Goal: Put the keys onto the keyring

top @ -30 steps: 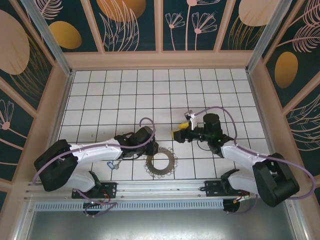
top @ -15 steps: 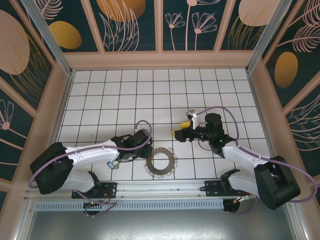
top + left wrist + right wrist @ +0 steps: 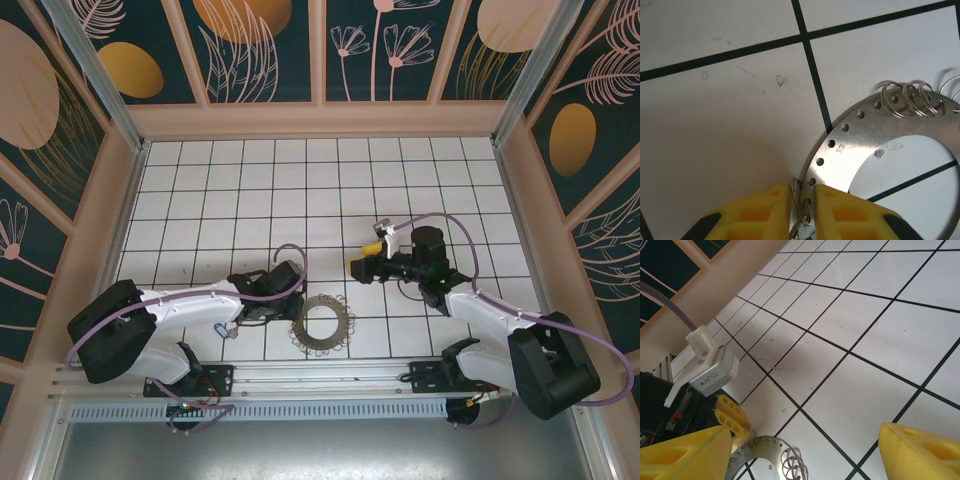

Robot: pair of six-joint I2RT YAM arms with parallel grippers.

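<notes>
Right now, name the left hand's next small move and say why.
Probably close the left hand fully on the wire loop at the rim of the keyring. Its yellow fingers sit narrowly either side of that loop, but a firm pinch isn't clear, so pulling now might lose it.

The keyring (image 3: 323,323) is a flat grey metal disc with a large round centre hole, small holes drilled around its rim and thin wire loops fringing the edge. It lies flat on the white tiled bench, across a black grid line. In the left wrist view a loop on its rim sits in the narrow gap of the left gripper (image 3: 801,200); contact cannot be told. A tiny blue-headed key (image 3: 221,329) lies on the bench at the keyring's nine o'clock, well apart.
</notes>
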